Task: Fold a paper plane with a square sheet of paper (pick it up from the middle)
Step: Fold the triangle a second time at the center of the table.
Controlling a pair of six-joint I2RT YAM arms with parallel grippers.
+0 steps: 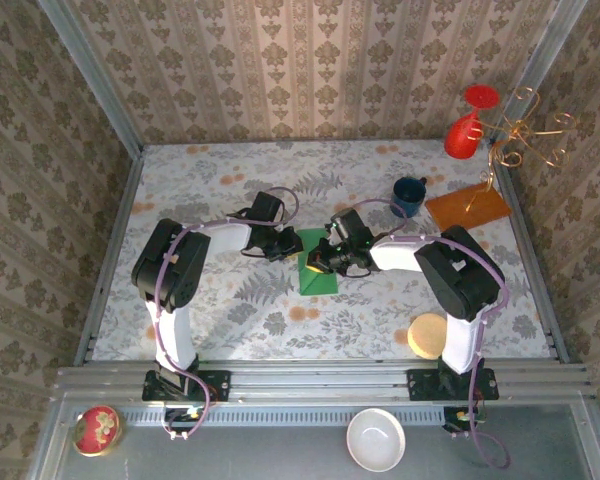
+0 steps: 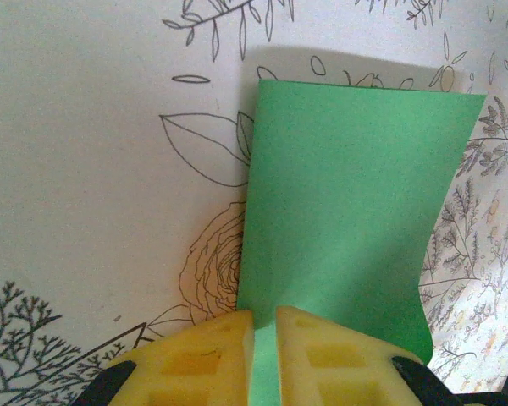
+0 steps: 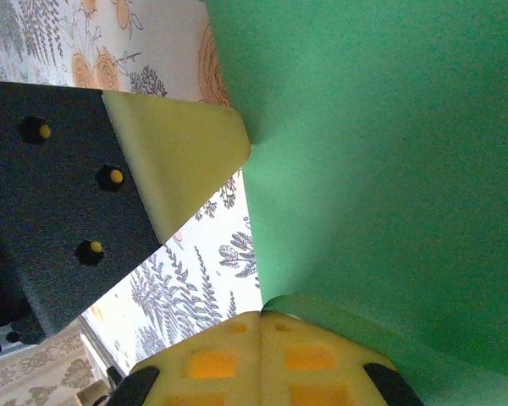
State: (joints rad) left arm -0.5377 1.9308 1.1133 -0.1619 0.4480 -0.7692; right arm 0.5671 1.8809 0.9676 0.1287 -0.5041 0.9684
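**Square sheet of paper** (image 1: 320,268): bright green, plain. It lies at the centre of the top view on the floral bench (image 1: 200,175), between the two arms. In the left wrist view one flap stands raised and slightly curled, with a straight top edge.

**Left pincer** (image 2: 265,326): the yellow pads are clamped on the sheet, and a thin strip of green shows between them. It is at the sheet's upper left corner in the top view.

**Right pincer** (image 3: 261,323): the pads are pressed together with no gap, nipping the sheet's edge at their tips. The paper bows up and away from them. It is at the sheet's left side in the top view, close to the other pincer.

**Also on the bench:**
- Blue mug (image 1: 409,196), upper right.
- Orange-brown board (image 1: 467,207), just beside the mug.
- Pale round disc (image 1: 428,336), lower right.
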